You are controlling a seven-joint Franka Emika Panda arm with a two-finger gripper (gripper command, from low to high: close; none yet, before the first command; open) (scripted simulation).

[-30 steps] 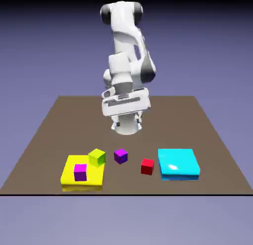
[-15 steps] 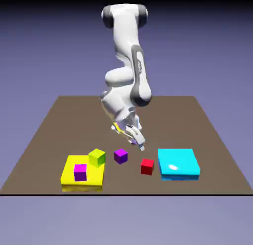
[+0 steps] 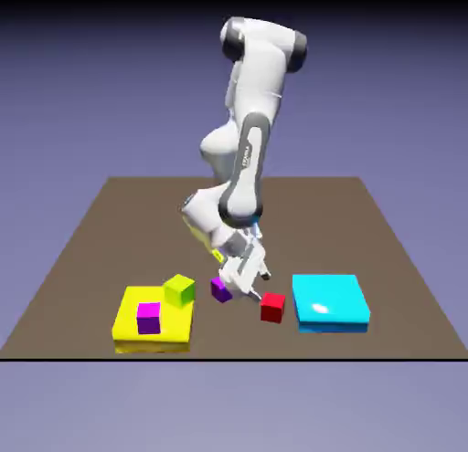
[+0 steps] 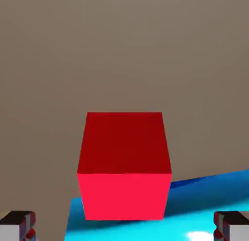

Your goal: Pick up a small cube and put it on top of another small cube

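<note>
Red cube [image 3: 272,308]: on the tabletop [image 3: 302,226], near the table edge at the bottom of the exterior view, right of that edge's middle; just beside the cyan block [image 3: 330,299], a narrow gap between.
Fingers [image 4: 17,225]: wide open, nothing gripped; cube ahead, between their lines in the hand view.
Gripper [image 3: 264,288]: tilted, close over the cube; seems to be lining up for the grasp.
Cube's weight: probably light, judging by size; should lift easily.
Cube's body: looks solid and stiff, unlikely to crush or bend.
Cube's faces: flat, smooth, perhaps a bit slippery; square, full contact matters more than force.
Where to hold: middle of two opposite upright faces, fingers parallel to them; a corner grip could twist it.
Cyan block side: likely tight for a finger; watch for a knock.
Purple cube [image 3: 219,290]: possible base, partly behind the hand; which cube is meant, cannot tell.
</note>
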